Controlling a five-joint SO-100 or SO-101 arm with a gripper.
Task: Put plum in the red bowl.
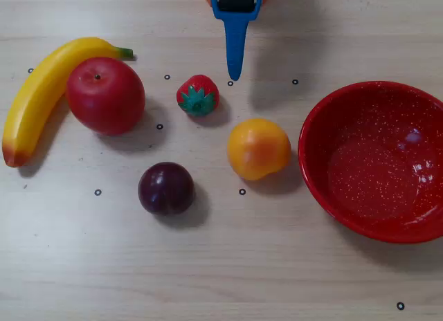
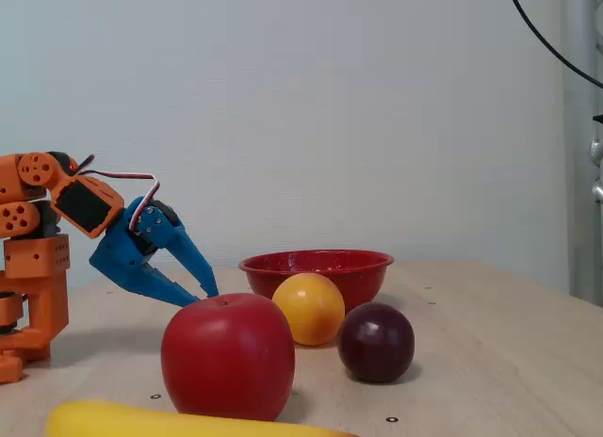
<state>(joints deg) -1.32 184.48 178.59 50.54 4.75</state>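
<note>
The plum (image 1: 166,188) is a small dark purple fruit lying on the wooden table, left of centre in the overhead view; in the fixed view (image 2: 376,342) it sits at the front right. The red bowl (image 1: 325,120) with white speckles stands empty at the right edge; the fixed view shows it behind the fruit (image 2: 363,264). My blue gripper (image 1: 234,75) hangs at the top centre, above the table and well away from the plum. Its jaws are together and hold nothing. In the fixed view the gripper (image 2: 207,296) points down toward the table at the left.
A banana (image 1: 38,96) and a red apple (image 1: 105,95) lie at the left. A strawberry (image 1: 198,95) sits just below and left of the gripper tip. An orange (image 1: 258,148) lies between the plum and the bowl. The arm's orange base (image 2: 33,267) stands at the left.
</note>
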